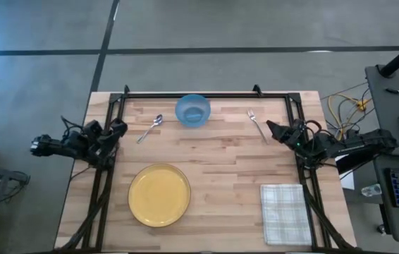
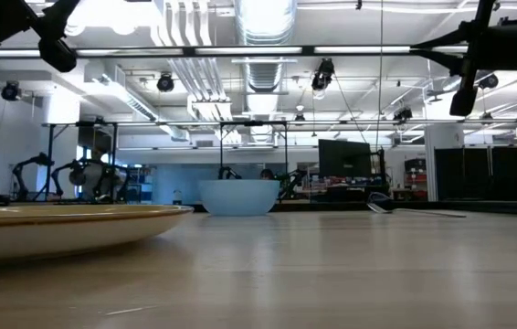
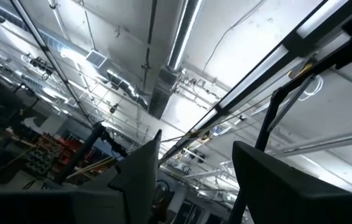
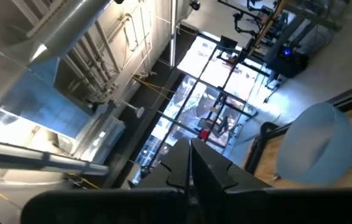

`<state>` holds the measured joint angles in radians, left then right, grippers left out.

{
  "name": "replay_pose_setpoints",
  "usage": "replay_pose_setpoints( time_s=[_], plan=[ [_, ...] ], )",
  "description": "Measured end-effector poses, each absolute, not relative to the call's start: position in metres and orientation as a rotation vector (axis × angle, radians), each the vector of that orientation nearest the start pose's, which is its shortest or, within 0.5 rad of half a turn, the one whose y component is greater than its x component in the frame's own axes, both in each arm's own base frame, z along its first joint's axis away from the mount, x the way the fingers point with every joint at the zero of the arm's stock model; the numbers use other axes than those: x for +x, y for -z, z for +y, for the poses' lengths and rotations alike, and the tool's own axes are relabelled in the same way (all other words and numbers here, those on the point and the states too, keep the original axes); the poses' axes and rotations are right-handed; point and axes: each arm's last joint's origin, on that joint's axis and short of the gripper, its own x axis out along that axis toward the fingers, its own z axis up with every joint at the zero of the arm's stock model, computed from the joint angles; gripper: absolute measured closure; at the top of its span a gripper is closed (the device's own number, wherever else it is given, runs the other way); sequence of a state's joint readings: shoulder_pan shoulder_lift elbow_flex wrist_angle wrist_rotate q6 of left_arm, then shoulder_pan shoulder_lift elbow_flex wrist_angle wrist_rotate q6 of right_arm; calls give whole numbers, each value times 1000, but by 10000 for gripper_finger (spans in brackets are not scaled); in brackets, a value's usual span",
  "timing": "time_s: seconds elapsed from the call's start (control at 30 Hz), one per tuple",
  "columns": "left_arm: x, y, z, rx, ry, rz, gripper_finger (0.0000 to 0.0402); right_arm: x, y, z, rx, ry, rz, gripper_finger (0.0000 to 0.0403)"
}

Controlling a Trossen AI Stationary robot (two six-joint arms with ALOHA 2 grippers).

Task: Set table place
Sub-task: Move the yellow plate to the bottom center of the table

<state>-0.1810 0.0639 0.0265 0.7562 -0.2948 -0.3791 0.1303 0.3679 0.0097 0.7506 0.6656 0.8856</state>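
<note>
- Left gripper parked at table left edge, fingers apart, grasping nothing.
- Spoon, bowl, fork along far side; plate, napkin near.
- Right gripper clenched, empty, beside fork.
- Probably no step begun; next move likely opening over fork.

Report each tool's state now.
Left tool: open, holding nothing, at the table's left edge.
Right tool: closed, holding nothing, at the right edge.
</note>
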Motion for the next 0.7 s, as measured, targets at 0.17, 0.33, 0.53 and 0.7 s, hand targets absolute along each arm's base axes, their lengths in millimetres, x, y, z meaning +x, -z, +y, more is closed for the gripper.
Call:
replay_pose_setpoints(
  time_s=[0.17, 0.33, 0.53, 0.7],
  plan=[
    [76, -234, -5, -538, 28, -713, 209, 109, -204, -4, 990, 348, -589, 394],
    [76, -233, -5, -536, 27, -707, 209, 108, -205, -5, 997, 361, -608, 394],
    [76, -234, -3, -560, -36, -719, 209, 108, -205, -5, 1024, 357, -617, 394],
    [70, -243, -1, -592, -52, -809, 209, 108, -206, -5, 1008, 368, -620, 394]
  ],
)
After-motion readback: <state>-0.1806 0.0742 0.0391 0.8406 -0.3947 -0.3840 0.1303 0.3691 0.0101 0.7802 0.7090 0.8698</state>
